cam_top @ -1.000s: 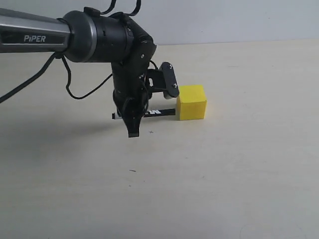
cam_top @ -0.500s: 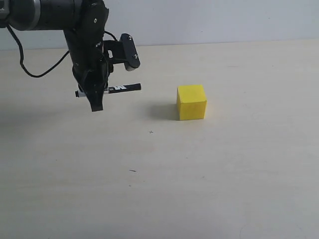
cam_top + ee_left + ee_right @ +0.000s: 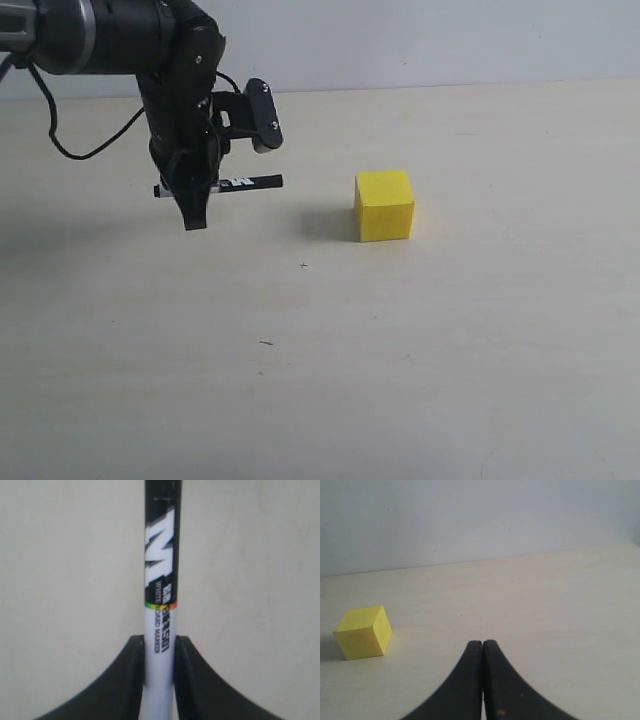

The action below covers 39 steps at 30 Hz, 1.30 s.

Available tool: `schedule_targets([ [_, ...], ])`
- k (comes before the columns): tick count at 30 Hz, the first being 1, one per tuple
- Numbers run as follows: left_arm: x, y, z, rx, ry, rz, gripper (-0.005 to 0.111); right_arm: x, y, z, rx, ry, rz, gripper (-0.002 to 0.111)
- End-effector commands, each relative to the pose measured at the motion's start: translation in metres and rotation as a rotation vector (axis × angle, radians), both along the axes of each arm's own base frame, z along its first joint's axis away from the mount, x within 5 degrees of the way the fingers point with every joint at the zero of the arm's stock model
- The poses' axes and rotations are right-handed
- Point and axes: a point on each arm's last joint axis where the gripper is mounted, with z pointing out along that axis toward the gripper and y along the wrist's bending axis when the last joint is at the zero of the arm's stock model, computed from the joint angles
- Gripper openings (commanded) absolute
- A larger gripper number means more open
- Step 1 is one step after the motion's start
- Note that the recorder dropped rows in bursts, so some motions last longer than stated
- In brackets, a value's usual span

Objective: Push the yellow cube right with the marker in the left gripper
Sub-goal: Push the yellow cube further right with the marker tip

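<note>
The yellow cube (image 3: 384, 205) rests on the pale table (image 3: 450, 350) a little right of centre; the right wrist view shows the yellow cube (image 3: 364, 631) too. Well to the left of it, my left gripper (image 3: 194, 216) is shut on the marker (image 3: 240, 183), which lies level above the table with its black capped end toward the cube. A clear gap separates the marker's end from the cube. Up close, the marker (image 3: 161, 595) has its white barrel clamped between the two black fingers (image 3: 129, 680). My right gripper (image 3: 482, 642) is shut on nothing, above the table, out of the exterior view.
A black cable (image 3: 90, 150) loops below the left arm at the far left. A pale wall (image 3: 450, 40) runs along the table's back edge. Small dark specks (image 3: 265, 343) mark the bare table surface in front.
A second ago the marker's end was at the cube's left face. The left arm has since pulled away leftward and up with the marker, then shifted slightly. The cube stays put.
</note>
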Motion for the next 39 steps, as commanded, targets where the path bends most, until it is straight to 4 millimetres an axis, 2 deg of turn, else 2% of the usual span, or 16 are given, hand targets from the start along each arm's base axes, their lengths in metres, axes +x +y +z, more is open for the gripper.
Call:
schedule_targets([
  [1, -0.007, -0.028, -0.02, -0.022, -0.022, -0.069, 0.0, 0.0, 0.0, -0.001, 0.0, -0.001, -0.001, 0.0],
  [4, -0.011, -0.054, -0.033, -0.049, -0.076, -0.12, 0.0, 0.0, 0.0, -0.001, 0.0, -0.001, -0.001, 0.0],
  [8, -0.023, -0.096, -0.037, -0.117, -0.107, -0.165, 0.0, 0.0, 0.0, -0.001, 0.0, -0.001, -0.001, 0.0],
  [10, -0.03, -0.106, -0.035, -0.113, -0.108, -0.186, 0.0, 0.0, 0.0, -0.001, 0.0, -0.001, -0.001, 0.0],
  [13, -0.031, -0.106, -0.035, -0.097, -0.102, -0.184, 0.0, 0.0, 0.0, -0.001, 0.0, -0.001, -0.001, 0.0],
  [21, -0.013, -0.072, -0.036, -0.042, -0.064, -0.014, 0.0, 0.0, 0.001, -0.001, 0.0, -0.002, 0.016, 0.0],
  [24, -0.012, -0.072, -0.036, -0.053, -0.067, -0.014, 0.0, 0.0, 0.001, -0.001, 0.0, -0.002, 0.016, 0.0],
  [28, -0.018, -0.09, -0.04, -0.113, -0.067, -0.056, 0.0, 0.0, 0.001, -0.001, 0.0, -0.002, 0.016, 0.0],
  [35, -0.021, -0.141, -0.043, -0.205, -0.095, -0.091, 0.0, 0.0, 0.001, -0.001, 0.0, -0.002, 0.016, 0.0],
  [39, -0.026, -0.143, -0.044, -0.135, -0.071, -0.084, 0.0, 0.0, 0.001, -0.001, 0.0, -0.002, 0.016, 0.0],
])
